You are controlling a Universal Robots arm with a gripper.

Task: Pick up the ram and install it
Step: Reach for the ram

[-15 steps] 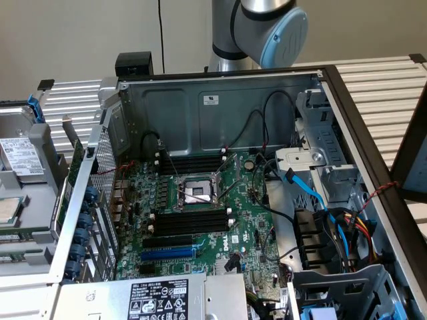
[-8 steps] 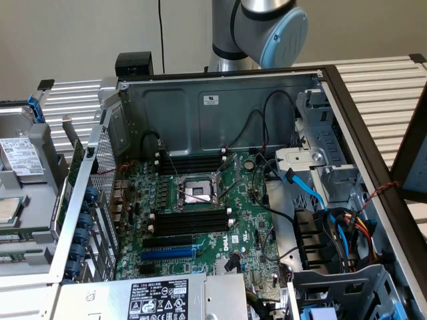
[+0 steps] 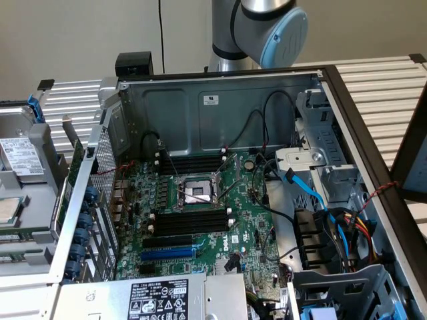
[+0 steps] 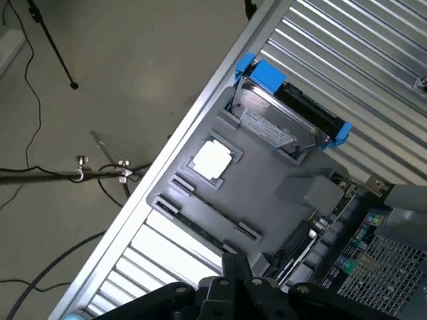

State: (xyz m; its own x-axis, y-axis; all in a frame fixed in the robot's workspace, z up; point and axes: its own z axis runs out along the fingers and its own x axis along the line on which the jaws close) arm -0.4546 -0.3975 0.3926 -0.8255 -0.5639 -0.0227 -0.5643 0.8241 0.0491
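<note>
- Slatted metal table (image 4: pixel 347 60); grey tray (image 4: pixel 267 180) at its edge.
- Ram (image 4: pixel 207 222) edge-on in tray: likely light, stiff, fragile; best pinched across flat faces, mid-length.
- Gripper (image 4: pixel 235 267) pressed together, empty, over tray.

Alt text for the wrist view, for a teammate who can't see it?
The shut gripper hangs above a grey holder tray on a slatted metal table. The tray carries a hard drive in a blue caddy, a white square part and, in a long groove, a thin dark stick, probably the ram.
</note>
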